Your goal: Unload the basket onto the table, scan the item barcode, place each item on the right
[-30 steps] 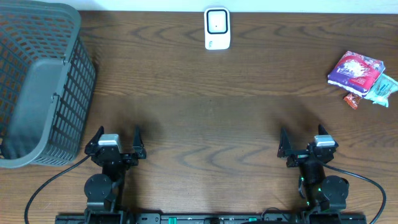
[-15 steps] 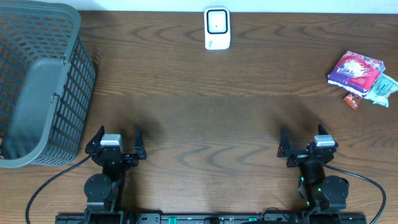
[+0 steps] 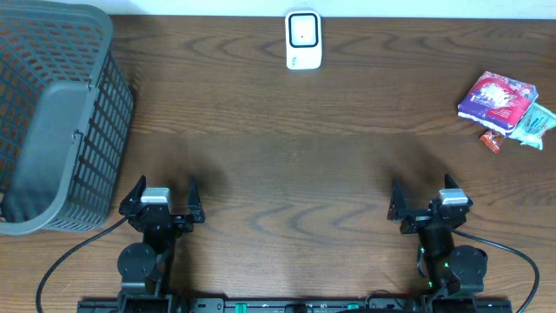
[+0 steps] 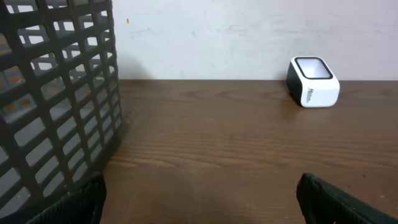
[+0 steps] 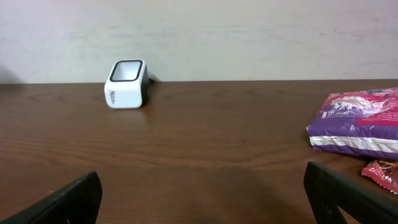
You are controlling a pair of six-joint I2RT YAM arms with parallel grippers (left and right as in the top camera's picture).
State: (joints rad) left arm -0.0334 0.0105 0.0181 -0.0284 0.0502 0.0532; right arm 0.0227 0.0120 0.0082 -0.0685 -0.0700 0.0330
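Observation:
A white barcode scanner (image 3: 303, 40) with a dark window stands at the table's far edge, also seen in the left wrist view (image 4: 313, 90) and the right wrist view (image 5: 126, 83). At the far right lie a purple and red packet (image 3: 497, 96) (image 5: 356, 121), a small red packet (image 3: 492, 141) (image 5: 380, 172) and a green-white packet (image 3: 533, 124). My left gripper (image 3: 162, 196) (image 4: 200, 198) rests open near the front edge, nothing between its fingers. My right gripper (image 3: 426, 197) (image 5: 203, 199) is open too, far short of the packets.
A large dark grey mesh basket (image 3: 54, 113) (image 4: 53, 93) stands at the left, just beyond and left of my left gripper. Bare brown wood (image 3: 295, 156) stretches between the grippers and the scanner.

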